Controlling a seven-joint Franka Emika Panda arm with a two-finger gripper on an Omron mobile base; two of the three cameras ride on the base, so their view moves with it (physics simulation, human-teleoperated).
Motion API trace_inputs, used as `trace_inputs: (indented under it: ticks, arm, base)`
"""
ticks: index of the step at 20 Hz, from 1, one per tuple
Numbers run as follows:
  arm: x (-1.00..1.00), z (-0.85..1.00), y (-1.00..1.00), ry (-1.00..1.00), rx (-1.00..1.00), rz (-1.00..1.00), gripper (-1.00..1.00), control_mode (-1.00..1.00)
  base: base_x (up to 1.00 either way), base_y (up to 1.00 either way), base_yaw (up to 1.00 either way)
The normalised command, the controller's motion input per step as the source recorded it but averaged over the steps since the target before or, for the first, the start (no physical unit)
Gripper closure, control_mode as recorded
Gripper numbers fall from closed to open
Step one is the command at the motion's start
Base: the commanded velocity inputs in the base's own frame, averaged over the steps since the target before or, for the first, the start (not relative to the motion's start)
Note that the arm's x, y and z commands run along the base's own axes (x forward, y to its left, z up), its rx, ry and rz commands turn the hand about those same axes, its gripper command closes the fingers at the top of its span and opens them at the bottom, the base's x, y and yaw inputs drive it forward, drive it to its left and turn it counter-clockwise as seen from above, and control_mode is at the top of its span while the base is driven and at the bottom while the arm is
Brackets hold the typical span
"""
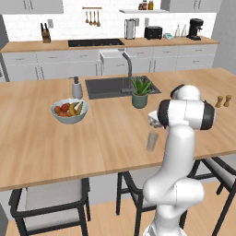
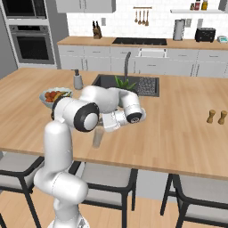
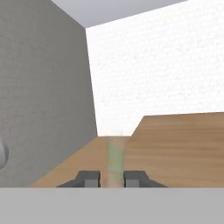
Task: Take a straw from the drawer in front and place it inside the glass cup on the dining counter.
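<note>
Sitting left on the bench (image 1: 41, 138): fruit bowl (image 1: 69, 111). Standing near the front edge, upright: glass cup (image 1: 151, 140), just below the tool (image 3: 111, 178). Tool fingers (image 3: 89, 178) flanking the straw; gripping or not, cannot tell.

Arm (image 1: 184, 115) bent forward, fingers (image 3: 89, 178) narrowly parted

From my seat I see a fruit bowl (image 1: 69, 111) sitting on the table left of the soap dispenser (image 1: 76, 88), and a potted plant (image 1: 140, 93) standing just beside the dark sink (image 1: 106, 86) with its tap (image 1: 128, 67). Two small wooden shakers (image 1: 223, 101) stand together far to the right. Against the back wall I make out a knife block (image 1: 45, 34), a black cooktop (image 1: 96, 42), a toaster (image 1: 153, 32) and a coffee machine (image 1: 196, 28).
</note>
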Motion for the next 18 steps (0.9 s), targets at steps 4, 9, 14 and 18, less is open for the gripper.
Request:
trace_inputs:
  ticks: [4, 9, 14, 18]
  arm:
    - [-0.06, 0.00, 0.04, -0.06, -0.02, 0.00, -1.00, -1.00]
    - [-0.13, 0.00, 0.06, -0.08, -0.01, 0.00, -1.00, -1.00]
    - [-0.09, 0.05, 0.00, -0.10, -0.01, 0.00, -1.00, -1.00]
    - [-0.20, 0.56, -0.01, -0.27, -0.10, 0.00, -1.00, -1.00]
  base:
    - [0.00, 0.00, 0.00]
    - [0.00, 0.00, 0.00]
    - [0.00, 0.00, 0.00]
    - [0.00, 0.00, 0.00]
